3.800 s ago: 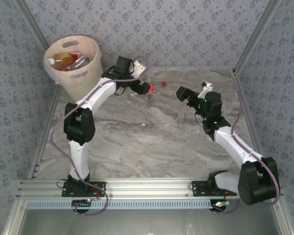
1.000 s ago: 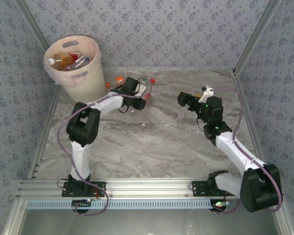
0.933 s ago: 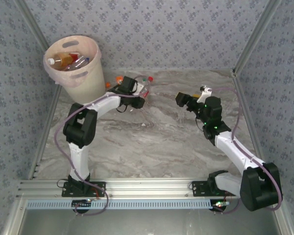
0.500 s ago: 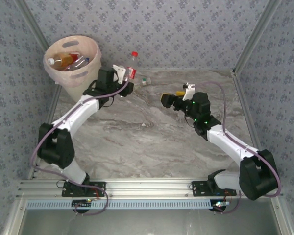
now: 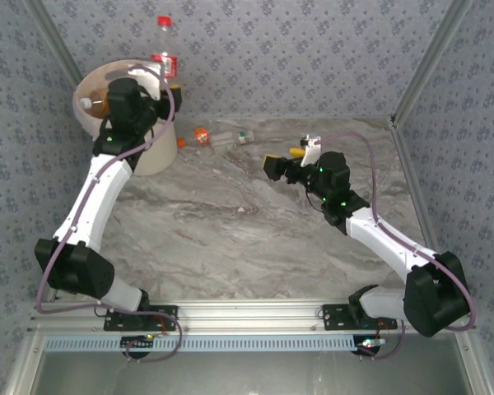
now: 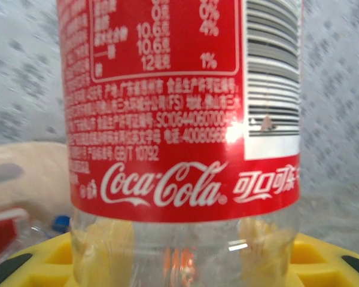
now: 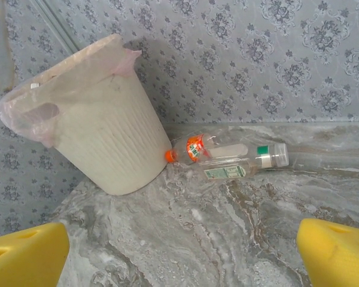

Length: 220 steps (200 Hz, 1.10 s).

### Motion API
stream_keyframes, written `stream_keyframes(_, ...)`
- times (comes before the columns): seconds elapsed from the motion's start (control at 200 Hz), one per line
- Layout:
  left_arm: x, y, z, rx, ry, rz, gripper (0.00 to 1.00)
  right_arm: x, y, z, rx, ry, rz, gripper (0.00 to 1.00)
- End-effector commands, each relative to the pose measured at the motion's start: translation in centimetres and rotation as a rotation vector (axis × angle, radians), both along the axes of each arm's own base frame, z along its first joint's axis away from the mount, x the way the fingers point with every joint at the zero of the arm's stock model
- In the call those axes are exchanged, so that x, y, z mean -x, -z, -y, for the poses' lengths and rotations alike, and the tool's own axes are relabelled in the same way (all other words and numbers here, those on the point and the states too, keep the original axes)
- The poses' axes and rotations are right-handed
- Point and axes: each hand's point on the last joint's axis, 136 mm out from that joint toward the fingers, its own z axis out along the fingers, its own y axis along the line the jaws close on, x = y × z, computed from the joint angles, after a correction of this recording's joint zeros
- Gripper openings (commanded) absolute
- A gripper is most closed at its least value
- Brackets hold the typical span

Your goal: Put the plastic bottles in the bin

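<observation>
Clamped low on the upright cola bottle (image 5: 164,49) above the rim of the bin (image 7: 102,137) at the counter's far-left corner, the left claw (image 5: 160,81) could drop it outside if released off-centre; the right claw (image 7: 182,254) gapes wide, empty.

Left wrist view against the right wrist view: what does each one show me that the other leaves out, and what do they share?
Left wrist: a red-labelled cola bottle up close, clamped in the left gripper. Right wrist: the whole bin standing on the table, an orange-labelled bottle and a green-banded bottle lying beside it, and the right gripper open and empty. Both: the bin (a cream blur in the left wrist view), the patterned wallpaper, and yellow fingers at the bottom edge.
</observation>
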Motion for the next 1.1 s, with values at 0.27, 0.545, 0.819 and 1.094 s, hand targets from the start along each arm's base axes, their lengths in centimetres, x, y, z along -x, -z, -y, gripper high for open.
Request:
stream_keyframes(0.27, -4.5, -2.3, -8.4, -0.028, -0.200, 0.021, 0.46, 0.4, -1.9, 0.5, 0.021, 0.022, 0.044, 1.00)
stream_keyframes(0.545, -8.5, 0.6, -11.5, -0.106, -0.227, -0.025, 0.46, 0.4, -1.6, 0.5, 0.029, 0.030, 0.033, 1.00)
stream_keyframes(0.819, -10.1, 3.1, -14.4, 0.023, -0.400, -0.131, 0.49, 0.3, -1.5, 0.2, 0.033, 0.024, 0.027, 1.00)
stream_keyframes(1.094, -9.0, 4.6, -16.8, 0.103, -0.574, -0.243, 0.75, 0.4, -0.8, 0.3, 0.059, 0.028, 0.016, 1.00)
